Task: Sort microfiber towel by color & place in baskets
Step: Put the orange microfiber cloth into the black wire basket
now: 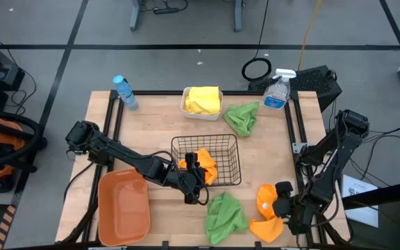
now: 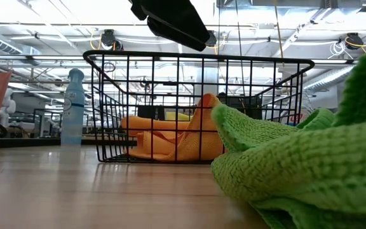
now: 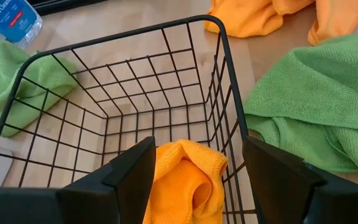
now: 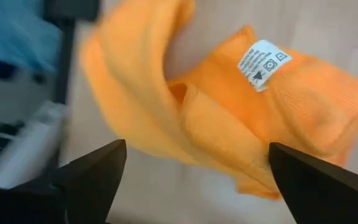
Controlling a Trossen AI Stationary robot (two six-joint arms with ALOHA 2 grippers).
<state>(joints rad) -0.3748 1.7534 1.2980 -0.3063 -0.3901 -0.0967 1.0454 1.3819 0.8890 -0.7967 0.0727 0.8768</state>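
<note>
An orange towel lies crumpled in the black wire basket, below the left gripper's parted fingers at the near rim. A second orange towel, its white tag visible in the right wrist view, lies near the table's front-right edge beneath the right gripper's wide-spread fingers, a green towel beside it.

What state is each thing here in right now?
Wire basket: holds one orange towel.
White tub: filled with yellow towels.
Orange tub: empty.
Green towel: loose by the spray bottle.
Second green towel: loose, crumpled at the table's front.
Second orange towel: on the table, not held.
Left tool: open over the basket.
Right tool: open above the orange towel.
</note>
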